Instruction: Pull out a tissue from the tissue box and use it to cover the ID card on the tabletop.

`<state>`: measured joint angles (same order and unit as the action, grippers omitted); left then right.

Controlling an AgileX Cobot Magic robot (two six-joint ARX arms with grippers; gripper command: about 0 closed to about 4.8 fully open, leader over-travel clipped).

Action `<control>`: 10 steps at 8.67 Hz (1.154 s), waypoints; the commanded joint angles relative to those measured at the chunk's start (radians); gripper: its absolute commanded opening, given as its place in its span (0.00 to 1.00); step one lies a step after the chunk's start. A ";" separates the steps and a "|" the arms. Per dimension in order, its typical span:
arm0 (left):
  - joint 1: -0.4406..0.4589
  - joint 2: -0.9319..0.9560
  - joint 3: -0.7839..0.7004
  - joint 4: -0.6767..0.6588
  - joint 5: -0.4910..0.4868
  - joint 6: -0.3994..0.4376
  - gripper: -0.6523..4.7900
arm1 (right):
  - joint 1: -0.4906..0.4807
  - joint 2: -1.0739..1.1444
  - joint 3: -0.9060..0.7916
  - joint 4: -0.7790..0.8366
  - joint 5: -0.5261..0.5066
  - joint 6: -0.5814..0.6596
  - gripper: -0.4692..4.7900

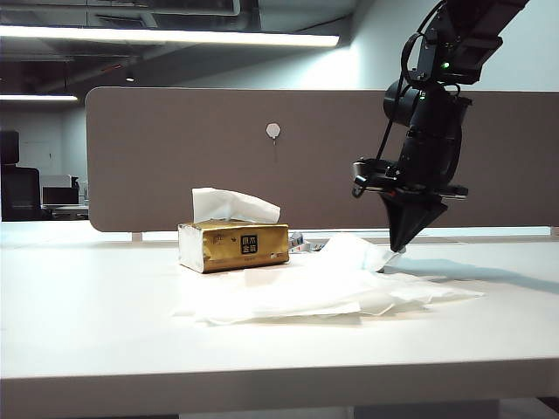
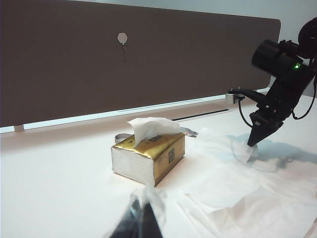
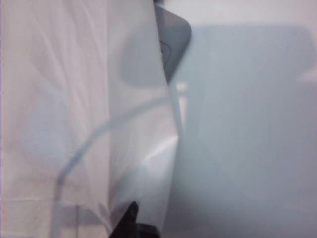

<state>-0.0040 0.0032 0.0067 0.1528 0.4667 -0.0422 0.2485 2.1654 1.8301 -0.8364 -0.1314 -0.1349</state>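
The golden-brown tissue box (image 1: 234, 247) stands on the white tabletop (image 1: 96, 297), a white sheet poking from its top. To its right my right gripper (image 1: 398, 248) points straight down, shut on the tissue (image 1: 362, 254), whose pinched end is lifted off the table. In the right wrist view the tissue (image 3: 74, 99) hangs from the gripper (image 3: 132, 209) and lies over most of the ID card (image 3: 174, 34); only one dark grey corner shows. My left gripper (image 2: 143, 220) hovers well above the table near the box (image 2: 151, 153), its dark fingers together.
A flat pile of white tissues (image 1: 323, 301) spreads in front of and under the right gripper. A grey strap (image 2: 189, 132) lies behind the box. A brown partition (image 1: 175, 157) closes the back of the desk. The thick front edge (image 1: 262, 380) is near.
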 commanded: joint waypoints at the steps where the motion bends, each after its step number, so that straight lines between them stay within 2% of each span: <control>1: 0.000 0.001 0.004 0.006 -0.002 0.001 0.11 | 0.000 -0.006 0.003 0.009 -0.001 0.003 0.08; 2: -0.001 0.001 0.004 0.006 -0.003 0.001 0.11 | 0.000 -0.006 0.003 0.091 0.169 0.110 0.85; 3: -0.001 0.001 0.004 0.006 -0.002 0.001 0.11 | 0.000 -0.006 0.003 0.089 0.192 0.122 0.98; 4: -0.001 0.001 0.004 0.006 -0.003 0.001 0.11 | 0.000 -0.006 0.003 0.106 0.241 0.135 1.00; 5: 0.000 0.001 0.004 0.005 -0.040 0.002 0.11 | -0.006 -0.149 0.004 0.598 -0.008 0.213 1.00; 7: 0.000 0.001 0.004 0.005 -0.087 0.002 0.11 | -0.021 -0.223 0.004 0.618 -0.002 0.212 1.00; 9: 0.000 0.001 0.004 0.005 -0.115 0.002 0.11 | -0.050 -0.300 0.003 0.607 -0.043 0.209 1.00; 10: 0.000 0.001 0.004 0.005 -0.115 0.002 0.11 | -0.091 -0.393 0.003 0.544 -0.068 0.209 1.00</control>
<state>-0.0040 0.0032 0.0067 0.1528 0.3546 -0.0418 0.1703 1.8046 1.8305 -0.2550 -0.1829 0.0738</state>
